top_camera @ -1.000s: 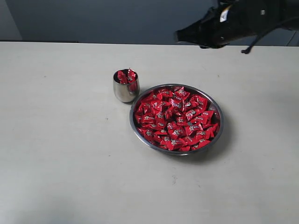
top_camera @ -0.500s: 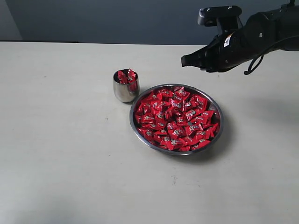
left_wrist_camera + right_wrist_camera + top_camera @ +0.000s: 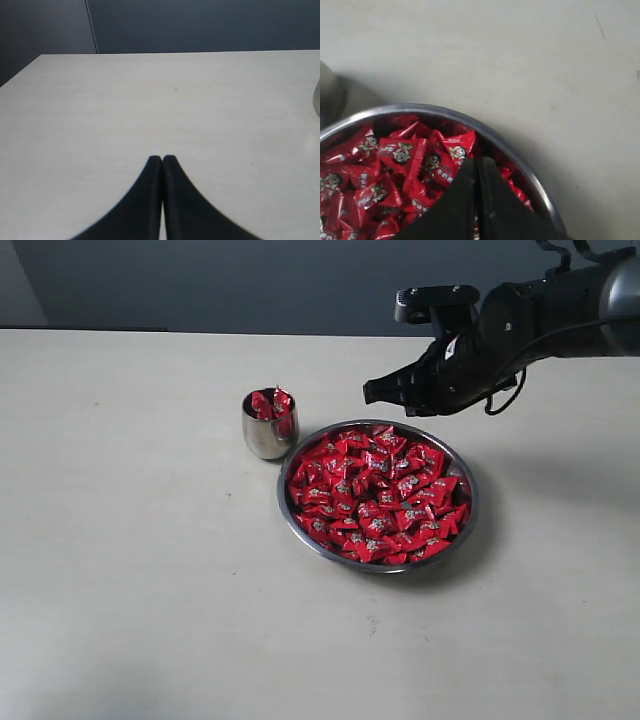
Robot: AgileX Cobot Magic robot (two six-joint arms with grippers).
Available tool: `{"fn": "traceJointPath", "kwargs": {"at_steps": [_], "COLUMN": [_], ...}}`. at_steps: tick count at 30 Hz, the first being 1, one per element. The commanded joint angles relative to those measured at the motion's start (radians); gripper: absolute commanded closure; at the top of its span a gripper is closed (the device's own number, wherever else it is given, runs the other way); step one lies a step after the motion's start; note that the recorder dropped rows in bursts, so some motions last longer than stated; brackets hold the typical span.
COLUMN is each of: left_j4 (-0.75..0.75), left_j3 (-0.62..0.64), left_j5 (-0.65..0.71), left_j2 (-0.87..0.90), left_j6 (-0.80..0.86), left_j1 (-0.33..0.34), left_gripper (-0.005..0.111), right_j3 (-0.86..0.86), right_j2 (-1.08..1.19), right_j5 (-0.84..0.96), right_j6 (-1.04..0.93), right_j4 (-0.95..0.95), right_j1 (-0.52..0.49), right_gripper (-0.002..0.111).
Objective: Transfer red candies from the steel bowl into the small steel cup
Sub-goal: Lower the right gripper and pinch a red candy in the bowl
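The bowl is sitting near the middle of the worktop, a little toward its right edge, and the candies are filling it in a heap. The cup is standing upright just beside the bowl's far-left rim, with a few red candies poking above its lip; whether cup and bowl are touching is not clear. The right gripper is hovering over the bowl's far rim, its jaws pressed together and gripping nothing; the right wrist view is showing its tips above the candies at the rim. The left gripper is hanging over bare worktop, jaws closed tight on nothing.
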Motion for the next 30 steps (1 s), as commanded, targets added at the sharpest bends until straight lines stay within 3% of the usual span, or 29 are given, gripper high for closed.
{"fn": "traceJointPath", "kwargs": {"at_steps": [1, 10, 30], "left_j4": [-0.006, -0.006, -0.006], "left_j3": [0.005, 0.005, 0.005], "left_j5": [-0.01, -0.01, -0.01], "left_j2": [-0.005, -0.005, -0.005], "left_j6": [-0.001, -0.001, -0.001], "left_j1": [-0.005, -0.005, -0.005], "left_gripper": [0.106, 0.106, 0.106], "right_j3": [-0.091, -0.284, -0.315], "right_j2": [0.04, 0.151, 0.255], "right_j5": [0.094, 0.317, 0.355], "right_j6": [-0.029, -0.062, -0.062], "right_j4": [0.015, 0.014, -0.026], "right_j1": [0.024, 0.024, 0.024], "right_gripper": [0.108, 0.073, 0.073]}}
